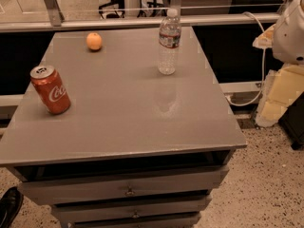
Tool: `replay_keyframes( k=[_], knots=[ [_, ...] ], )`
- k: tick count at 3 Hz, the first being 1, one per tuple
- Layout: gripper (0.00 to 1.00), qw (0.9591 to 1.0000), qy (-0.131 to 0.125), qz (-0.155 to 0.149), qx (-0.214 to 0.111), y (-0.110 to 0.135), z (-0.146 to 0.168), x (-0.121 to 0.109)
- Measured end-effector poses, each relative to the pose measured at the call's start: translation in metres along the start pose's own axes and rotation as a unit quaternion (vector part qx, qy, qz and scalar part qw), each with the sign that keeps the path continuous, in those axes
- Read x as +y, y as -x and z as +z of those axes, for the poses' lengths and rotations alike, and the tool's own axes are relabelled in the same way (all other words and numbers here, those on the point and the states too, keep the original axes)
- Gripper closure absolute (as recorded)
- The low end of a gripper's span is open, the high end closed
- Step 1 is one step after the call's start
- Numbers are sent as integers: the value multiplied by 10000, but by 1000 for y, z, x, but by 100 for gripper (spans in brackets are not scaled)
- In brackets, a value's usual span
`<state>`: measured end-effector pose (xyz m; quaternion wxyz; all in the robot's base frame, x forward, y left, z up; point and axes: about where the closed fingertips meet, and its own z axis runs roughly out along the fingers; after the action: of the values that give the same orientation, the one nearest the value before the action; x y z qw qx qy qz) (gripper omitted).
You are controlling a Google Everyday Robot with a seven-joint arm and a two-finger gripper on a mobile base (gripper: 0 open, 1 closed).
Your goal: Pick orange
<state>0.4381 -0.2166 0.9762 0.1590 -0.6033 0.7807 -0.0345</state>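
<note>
A white rounded shell [293, 30] of the robot's arm shows from here, sliced off by the right edge, and the gripper itself is partly in sight. A black shoe [9, 207] pokes in at the lower left corner, mostly cut away. The cabinet's lowest drawer [137, 221] runs off the bottom edge. The print on the water bottle's label [169, 38] is too small to read.

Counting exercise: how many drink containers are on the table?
2: red can at the left edge, water bottle back right. None seem hidden. Hand partly in view.
</note>
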Motion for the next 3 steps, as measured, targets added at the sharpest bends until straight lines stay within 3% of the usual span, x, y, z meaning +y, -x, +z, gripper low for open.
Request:
replay_keyframes(
  k=[1,2,3],
  knots=[
    [0,10000,-23,-24,2,1,-1,-2],
    [0,9996,117,-87,-240,20,21,-16],
    [0,9971,313,-160,-671,65,59,-42]
  ],
)
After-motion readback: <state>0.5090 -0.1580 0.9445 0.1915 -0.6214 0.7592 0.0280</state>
